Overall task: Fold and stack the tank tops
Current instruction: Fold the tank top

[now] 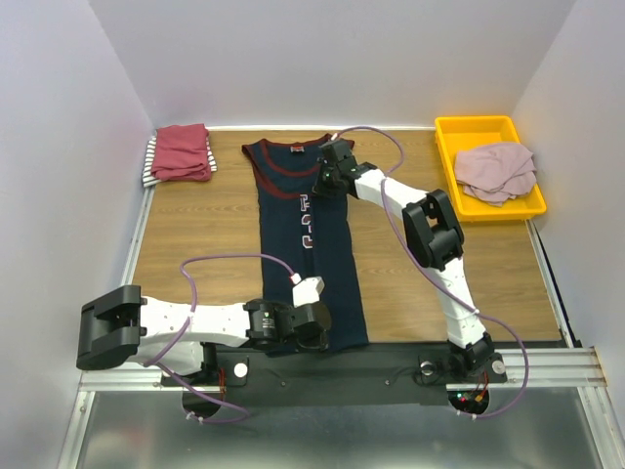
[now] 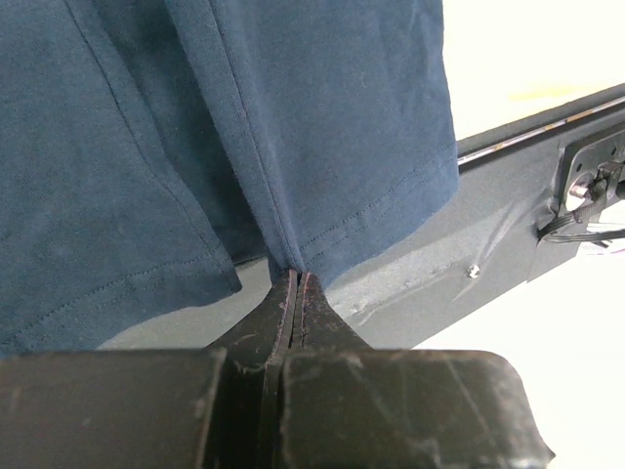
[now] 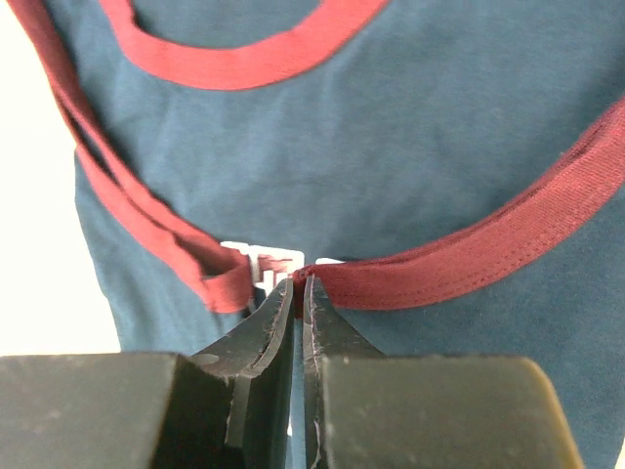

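Observation:
The navy jersey (image 1: 312, 264) with maroon trim lies lengthwise down the middle of the table, its right side folded in over the white number. My left gripper (image 1: 322, 332) is at the near end, shut on the jersey's bottom hem (image 2: 322, 244), which bunches into the fingertips (image 2: 296, 276). At the far end, my right gripper (image 1: 322, 184) is shut on the maroon armhole trim (image 3: 459, 259), just below the neckline. A dark-red top (image 1: 183, 151) lies folded on a striped one (image 1: 150, 161) at the far left. A dusty-pink top (image 1: 496, 171) sits crumpled in the tray.
The yellow plastic tray (image 1: 474, 124) stands at the far right corner. A black metal rail (image 1: 391, 362) with the arm bases runs along the near edge, under the jersey's hem. White walls close in the table on three sides.

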You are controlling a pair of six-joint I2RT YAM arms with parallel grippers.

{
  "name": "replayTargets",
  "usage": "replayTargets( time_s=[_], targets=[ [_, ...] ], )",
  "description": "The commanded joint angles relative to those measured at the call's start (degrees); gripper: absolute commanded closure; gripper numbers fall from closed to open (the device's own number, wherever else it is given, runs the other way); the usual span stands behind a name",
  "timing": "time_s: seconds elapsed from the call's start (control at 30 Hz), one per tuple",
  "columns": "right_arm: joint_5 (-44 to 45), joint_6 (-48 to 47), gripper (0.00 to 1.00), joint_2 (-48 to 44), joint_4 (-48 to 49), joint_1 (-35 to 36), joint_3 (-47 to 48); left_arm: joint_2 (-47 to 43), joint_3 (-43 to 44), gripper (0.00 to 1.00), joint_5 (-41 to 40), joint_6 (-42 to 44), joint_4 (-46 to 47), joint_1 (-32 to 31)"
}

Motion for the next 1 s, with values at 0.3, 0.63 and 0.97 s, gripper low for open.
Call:
replayTargets(
  time_s=[0.3,0.63,0.97],
  targets=[
    [2.3,-0.2,1.0,1.1,2.4,1.0,4.3,-1.2,-1.6,1.0,3.3,-0.8,-0.1,-0.4],
    [2.3,-0.9,0.76,0.0,2.4,1.0,3.8,-3.5,1.0,0.71,-0.6,-0.7,-3.6,-0.4],
    [2.0,-3.4,0.27,-5.6,1.8,1.1,3.6,-15.5,7.3,0.52,-14.3,-5.9,-17.7,-0.2]
  ],
)
